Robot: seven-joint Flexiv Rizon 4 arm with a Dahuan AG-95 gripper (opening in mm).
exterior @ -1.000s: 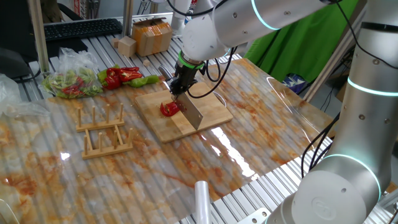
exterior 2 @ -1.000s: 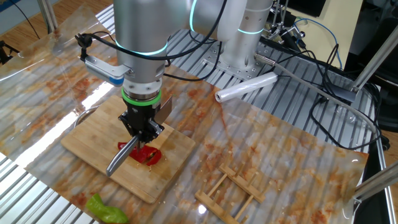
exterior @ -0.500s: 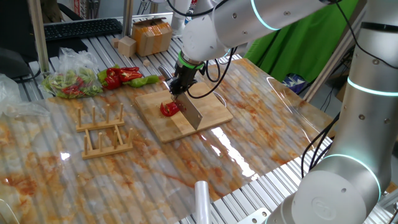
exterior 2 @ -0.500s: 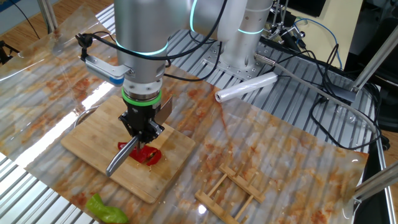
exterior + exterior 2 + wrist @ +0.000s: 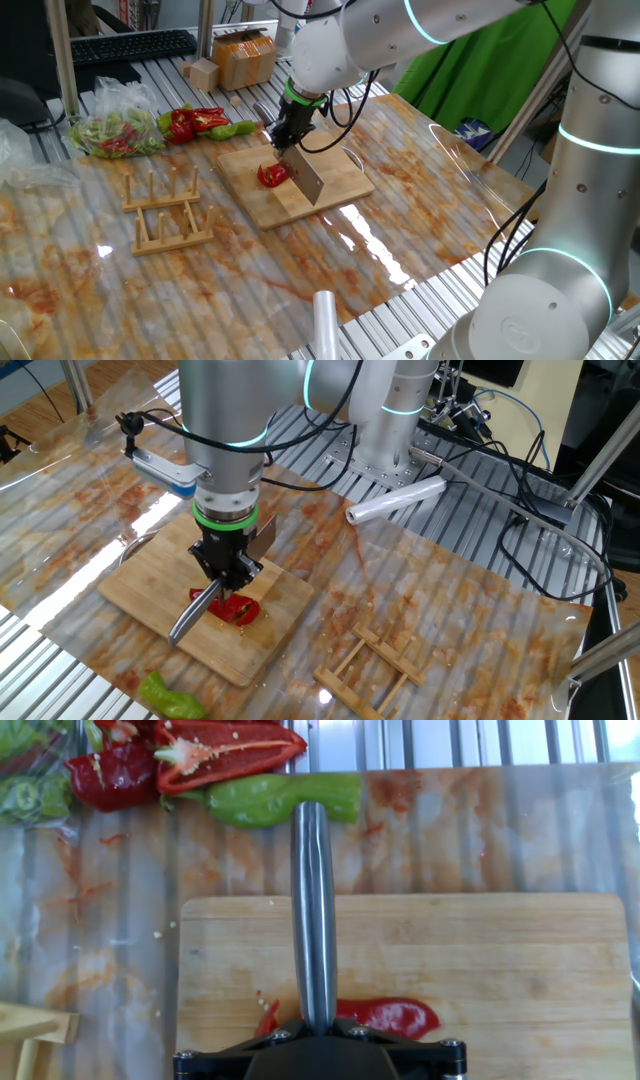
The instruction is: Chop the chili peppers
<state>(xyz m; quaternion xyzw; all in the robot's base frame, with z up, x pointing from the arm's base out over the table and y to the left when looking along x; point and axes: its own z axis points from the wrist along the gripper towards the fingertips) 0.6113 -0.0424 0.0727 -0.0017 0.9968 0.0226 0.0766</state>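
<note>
Chili peppers (image 5: pixel 272 176) on cutting board (image 5: pixel 345 178): soft, glossy, likely slippery. My gripper (image 5: pixel 226 568) clenched on knife (image 5: pixel 194 615); press blade mid-pepper.

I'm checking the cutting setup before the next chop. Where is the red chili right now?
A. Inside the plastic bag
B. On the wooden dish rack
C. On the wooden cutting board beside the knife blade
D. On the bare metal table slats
C: the chili peppers lie on the cutting board right beside the knife held by the gripper.

Two opposite oblique table views, one close downward hand view, shared cutting board (image 5: pixel 295 180).
</note>
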